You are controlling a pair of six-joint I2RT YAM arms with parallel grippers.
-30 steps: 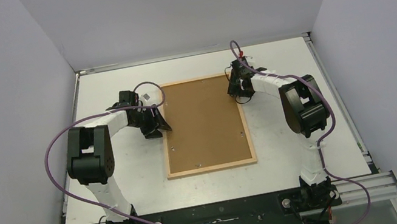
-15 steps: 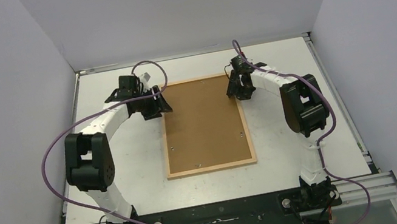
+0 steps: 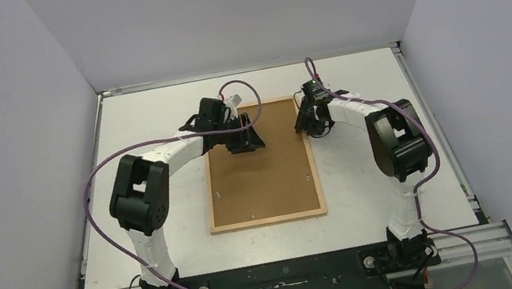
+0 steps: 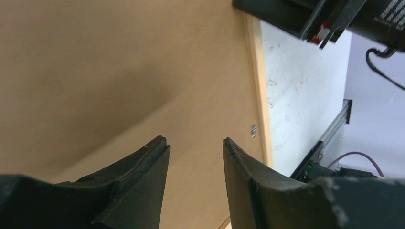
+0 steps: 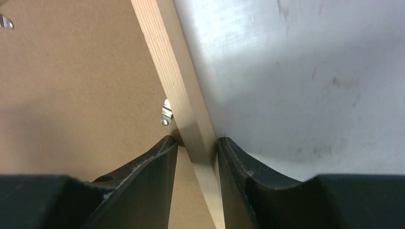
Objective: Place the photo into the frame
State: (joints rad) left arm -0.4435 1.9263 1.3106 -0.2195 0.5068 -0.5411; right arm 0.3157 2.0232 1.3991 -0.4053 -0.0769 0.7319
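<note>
The frame [image 3: 269, 220] lies face down on the white table, its pale wood bars around a brown backing board [image 3: 262, 175]. The photo is hidden. My right gripper [image 3: 308, 126] is partly open around the frame's right bar near the far corner. In the right wrist view the bar [image 5: 167, 62] runs between the fingers of the right gripper [image 5: 197, 139], one finger over the board [image 5: 71, 95] and the other over the table. My left gripper [image 3: 248, 144] hovers over the far part of the board. In the left wrist view that gripper [image 4: 195, 140] is open, with only board [image 4: 119, 71] between its fingers.
Small metal tabs [image 5: 165, 113] sit along the board's edges, one right by my right gripper's inner finger. White walls close the table [image 3: 137, 118] on three sides. A metal rail [image 3: 283, 271] with both arm bases runs along the near edge.
My left arm has swung right, from the frame's left bar to above the backing board. The frame has shifted slightly left. My right gripper has stayed on the right bar.
</note>
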